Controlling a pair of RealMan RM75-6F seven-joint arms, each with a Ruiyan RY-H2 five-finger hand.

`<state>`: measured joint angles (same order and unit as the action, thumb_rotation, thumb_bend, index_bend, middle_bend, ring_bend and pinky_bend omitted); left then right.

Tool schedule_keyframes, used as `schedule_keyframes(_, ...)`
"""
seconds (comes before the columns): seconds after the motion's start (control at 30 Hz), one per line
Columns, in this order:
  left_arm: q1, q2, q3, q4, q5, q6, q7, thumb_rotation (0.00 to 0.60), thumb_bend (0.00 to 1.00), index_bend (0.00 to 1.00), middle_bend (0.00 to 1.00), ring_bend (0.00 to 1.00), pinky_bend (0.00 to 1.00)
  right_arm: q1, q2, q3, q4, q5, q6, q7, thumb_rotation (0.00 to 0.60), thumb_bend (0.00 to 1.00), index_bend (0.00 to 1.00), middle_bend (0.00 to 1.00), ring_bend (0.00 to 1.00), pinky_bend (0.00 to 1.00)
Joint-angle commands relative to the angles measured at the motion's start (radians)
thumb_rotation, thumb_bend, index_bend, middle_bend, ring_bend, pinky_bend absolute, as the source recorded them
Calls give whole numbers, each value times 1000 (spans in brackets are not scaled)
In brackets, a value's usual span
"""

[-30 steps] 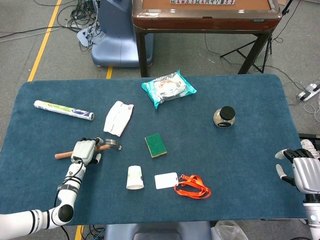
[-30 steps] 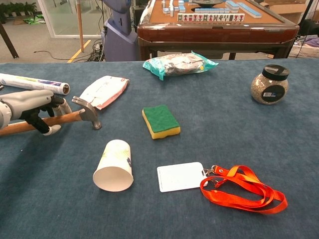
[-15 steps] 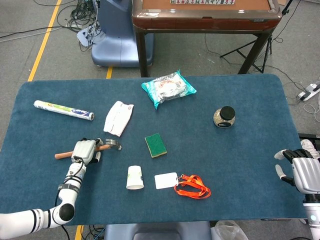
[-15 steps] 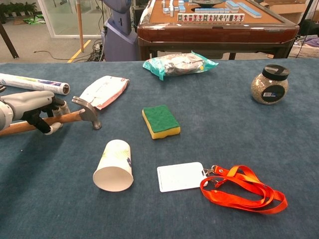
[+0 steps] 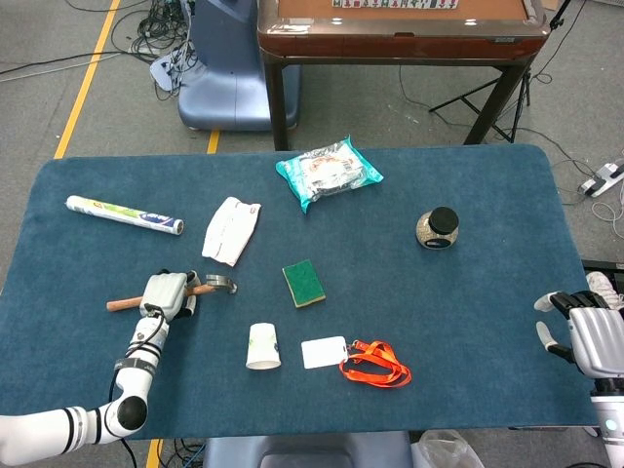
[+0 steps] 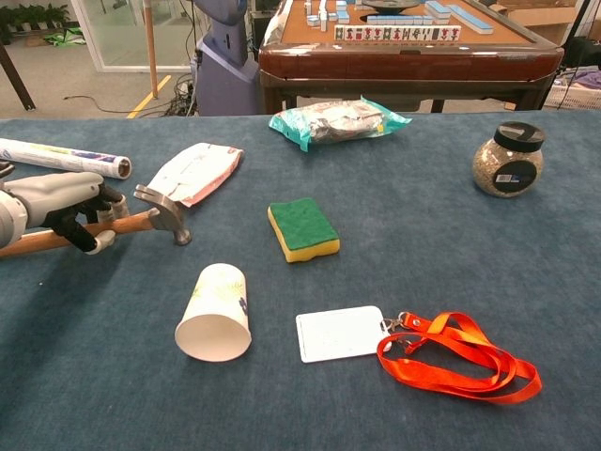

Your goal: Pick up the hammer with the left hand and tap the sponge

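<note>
My left hand (image 5: pixel 166 293) (image 6: pixel 58 209) grips the wooden handle of the hammer (image 5: pixel 215 285) (image 6: pixel 155 215) near its metal head, low over the blue cloth at the left. The handle's end sticks out to the left of the hand. The green and yellow sponge (image 5: pixel 304 282) (image 6: pixel 302 228) lies flat near the table's middle, to the right of the hammer head and apart from it. My right hand (image 5: pixel 585 334) hangs at the table's right edge with its fingers apart and nothing in it.
A paper cup (image 6: pixel 215 313) lies on its side in front of the hammer. A white card with an orange lanyard (image 6: pixel 456 365) lies front right. A rolled tube (image 5: pixel 123 214), a white packet (image 5: pixel 231 229), a teal bag (image 5: pixel 329 171) and a jar (image 5: pixel 438 228) sit further back.
The left hand with the hammer has stayed where it was. The right hand has stayed put.
</note>
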<state>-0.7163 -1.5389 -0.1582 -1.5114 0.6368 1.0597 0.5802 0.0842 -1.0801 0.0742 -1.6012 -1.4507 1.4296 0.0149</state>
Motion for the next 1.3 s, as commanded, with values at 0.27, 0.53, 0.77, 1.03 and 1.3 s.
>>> schedule_keyframes(0.27, 2, -4, -4, 5, 6, 5, -5, 600, 492, 438, 520, 391, 174, 1, 1, 0, -1, 1, -1, 0, 600, 368, 457, 450, 393, 288)
schedule_keyframes(0.53, 6, -3, -8, 5, 23, 10, -18, 600, 511, 465, 549, 422, 178, 1, 2, -1, -2, 2, -3, 0, 600, 368, 457, 450, 393, 288)
schedule_keyframes(0.77, 18, -9, -11, 18, 91, 18, -68, 600, 523, 556, 625, 480, 200, 2, 3, -2, -1, 0, -5, 3, 600, 368, 457, 450, 393, 287)
schedule_keyframes(1.03, 33, -5, -15, 24, 178, 17, -137, 600, 542, 630, 699, 552, 239, 2, 4, -2, -3, 2, -5, 3, 600, 368, 457, 450, 393, 288)
schedule_keyframes(1.3, 43, 3, -18, 20, 228, 14, -176, 600, 579, 662, 720, 565, 239, 3, 3, -2, -4, 3, -6, 2, 600, 368, 457, 450, 393, 288)
